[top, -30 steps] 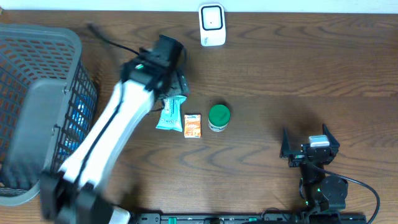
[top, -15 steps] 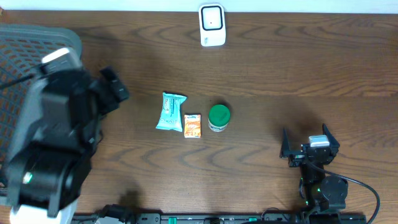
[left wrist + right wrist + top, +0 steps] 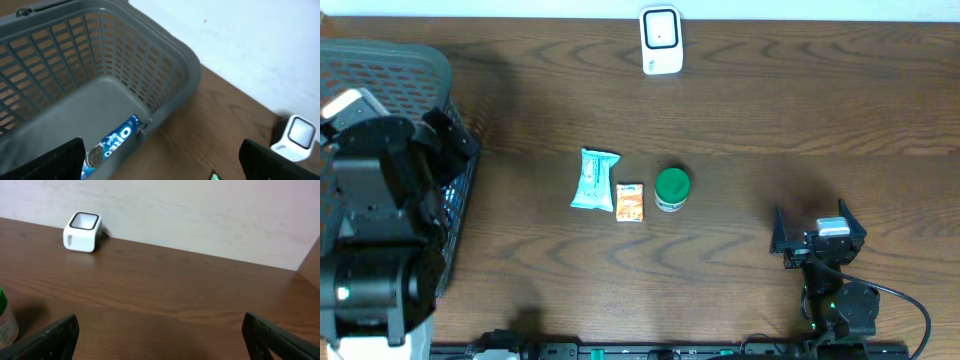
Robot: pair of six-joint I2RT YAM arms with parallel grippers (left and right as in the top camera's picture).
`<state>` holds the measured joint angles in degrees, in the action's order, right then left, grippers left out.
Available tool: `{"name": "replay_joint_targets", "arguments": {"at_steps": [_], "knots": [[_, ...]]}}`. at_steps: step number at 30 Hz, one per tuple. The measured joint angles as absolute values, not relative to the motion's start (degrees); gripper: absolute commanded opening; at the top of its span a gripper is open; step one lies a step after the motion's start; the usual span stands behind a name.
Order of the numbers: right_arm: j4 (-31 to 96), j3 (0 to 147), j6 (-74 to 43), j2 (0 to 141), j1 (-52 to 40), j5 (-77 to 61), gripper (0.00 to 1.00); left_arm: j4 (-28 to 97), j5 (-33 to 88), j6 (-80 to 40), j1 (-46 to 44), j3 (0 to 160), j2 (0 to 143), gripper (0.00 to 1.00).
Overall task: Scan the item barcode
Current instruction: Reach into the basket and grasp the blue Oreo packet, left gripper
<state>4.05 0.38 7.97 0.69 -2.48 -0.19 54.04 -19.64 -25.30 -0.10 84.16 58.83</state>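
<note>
on the table from overhead, we see teal snack packet [image 3: 594, 180], orange packet [image 3: 630, 202] and green-lidded tub [image 3: 672, 188] together, well apart from the barcode scanner [image 3: 660, 40]. left wrist: our left gripper [image 3: 162, 157] gapes wide above the basket [image 3: 175, 52], where the oreo pack [image 3: 111, 145] lies; fingers could snag mesh. right wrist: right gripper [image 3: 160, 335] wide, empty

A mock shop checkout, staged in a robot lab, was indicated. A grey shopping basket [image 3: 410, 55] was set at the left of a wood-grain worktop [image 3: 800, 110], with an Oreo pack [image 3: 112, 142] lying inside. A white barcode scanner [image 3: 660, 40] was stood at the back edge. A teal snack packet [image 3: 595, 180], an orange sachet [image 3: 631, 202] and a green-lidded tub [image 3: 672, 188] were laid in a row mid-worktop. The lab side was shown by the left arm [image 3: 375, 250] and right arm [image 3: 835, 300] mounted at the near edge, and a plain white wall [image 3: 200, 210] behind.
</note>
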Motion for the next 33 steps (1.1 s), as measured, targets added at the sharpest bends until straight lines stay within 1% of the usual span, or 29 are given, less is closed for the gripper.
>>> {"name": "replay_joint_targets", "arguments": {"at_steps": [5, 13, 20, 25, 29, 33], "knots": [[4.1, 0.4, 7.9, 0.7, -2.5, -0.2, 0.99, 51.9, -19.6, -25.0, 1.7, 84.2, 60.4, 0.98], [4.1, 0.4, 8.0, 0.7, -2.5, -0.2, 0.99, 48.8, -19.7, -25.0, 11.2, 84.2, 63.6, 0.98], [4.1, 0.4, 8.0, 0.7, -2.5, -0.2, 0.99, 49.1, -19.6, -27.8, 20.6, 84.1, 72.9, 0.98], [4.0, 0.4, 7.9, 0.7, -2.5, -0.2, 0.99, 50.0, -14.8, -30.0, 26.6, 84.1, 80.1, 0.98], [4.0, 0.4, 7.9, 0.7, -2.5, -0.2, 0.99, 51.1, -10.6, -27.5, 28.3, 84.1, 87.0, 0.98], [4.1, 0.4, 7.9, 0.7, -2.5, -0.2, 0.99, 51.4, -8.4, -21.6, 28.4, 84.1, 94.8, 0.98]]}}
